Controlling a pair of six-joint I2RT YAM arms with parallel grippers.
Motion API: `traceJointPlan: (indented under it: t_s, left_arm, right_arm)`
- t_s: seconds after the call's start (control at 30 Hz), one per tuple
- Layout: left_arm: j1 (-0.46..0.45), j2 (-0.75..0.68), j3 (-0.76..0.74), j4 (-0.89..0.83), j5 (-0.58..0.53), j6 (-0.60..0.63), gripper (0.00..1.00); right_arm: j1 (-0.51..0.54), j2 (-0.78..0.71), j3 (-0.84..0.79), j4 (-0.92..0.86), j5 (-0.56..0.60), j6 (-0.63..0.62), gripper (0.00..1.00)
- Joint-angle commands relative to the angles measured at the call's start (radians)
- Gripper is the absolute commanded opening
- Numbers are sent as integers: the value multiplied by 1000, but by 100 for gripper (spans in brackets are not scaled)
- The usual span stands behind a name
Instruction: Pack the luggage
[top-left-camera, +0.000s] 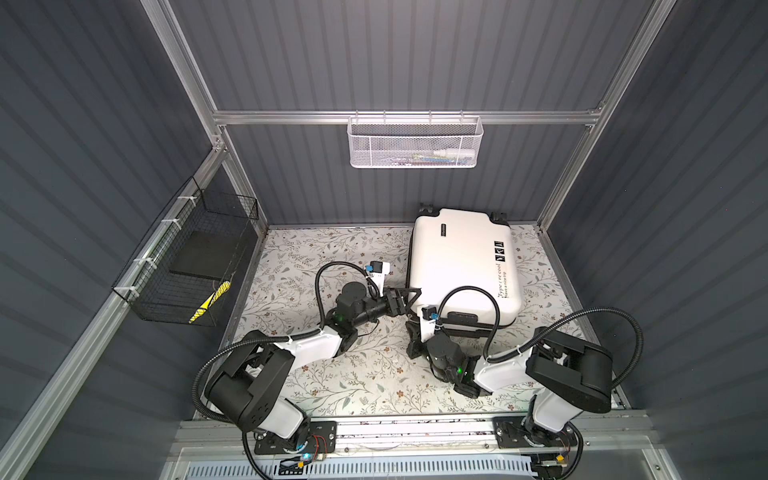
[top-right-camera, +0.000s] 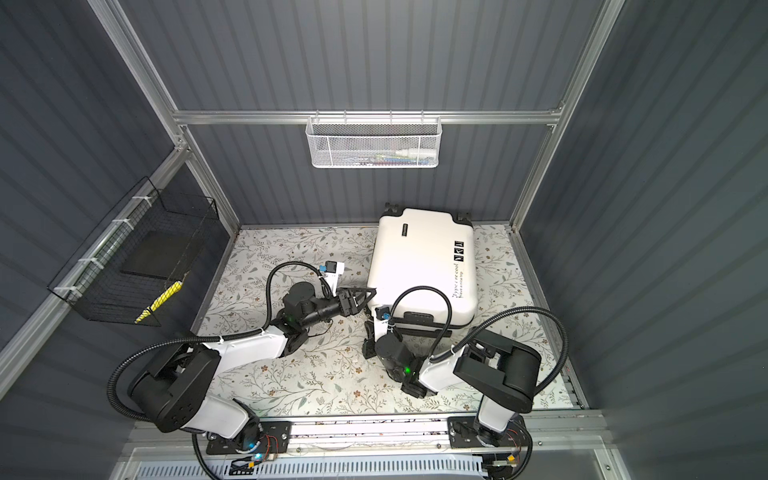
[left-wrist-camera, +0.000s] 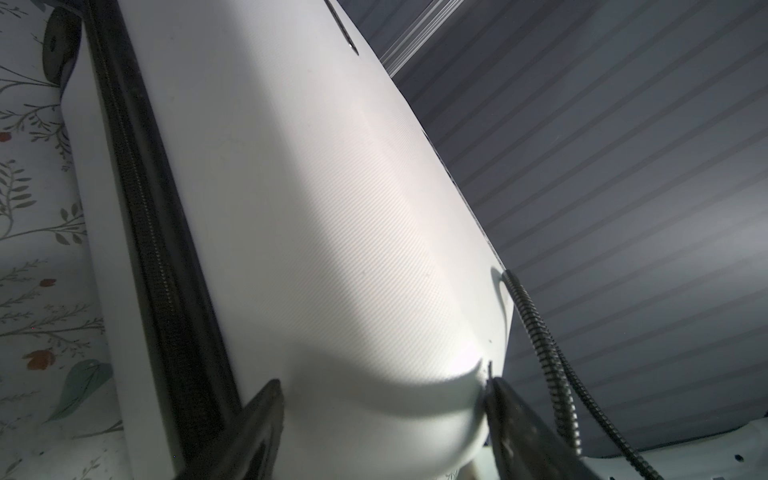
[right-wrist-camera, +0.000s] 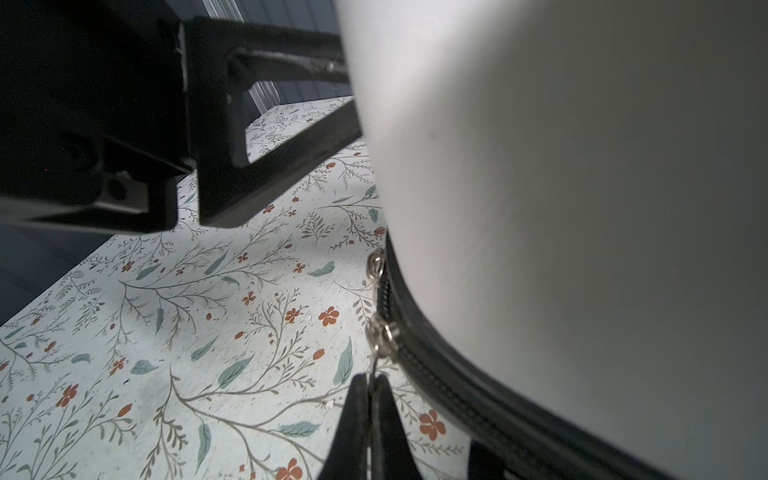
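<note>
The luggage, a white hard-shell suitcase, lies flat and closed on the floral table, in its back right part. Its wheeled end is up against the back wall, and its handle end faces the arms. Its right long edge runs near the right frame rail with a narrow strip of table between them.

The left gripper reaches in level at the suitcase's near left corner. In the left wrist view its jaws stand wide and span the upper shell. One finger sits by the black zipper seam and the other is at the shell's top edge. Both appear to press on the shell.

The right gripper sits low, just in front of the same corner. In the right wrist view its fingertips are pinched together on the thin tab of a zipper pull. A second slider sits further along the seam.

Open table lies left of the suitcase as far as the left rail, and in front between the two arms. A white mesh basket hangs on the back wall above, and a black wire basket hangs on the left wall, both off the table.
</note>
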Motion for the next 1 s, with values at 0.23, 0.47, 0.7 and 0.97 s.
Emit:
traceJointPlan:
  t_s: [0.23, 0.47, 0.7, 0.97]
  left_arm:
    - [-31, -4, -37, -56, 7, -37, 79]
    - [49, -138, -35, -193, -105, -12, 82]
    - [146, -273, -41, -309, -105, 39, 85]
    - [154, -366, -88, -426, -98, 179, 85]
  right_arm:
    - [-15, -80, 16, 11, -141, 84, 3]
    - [-29, -184, -11, -111, -190, 124, 29]
    - [-63, -423, 9, -370, -213, 123, 42]
    - [-211, -690, 190, -832, -318, 73, 57]
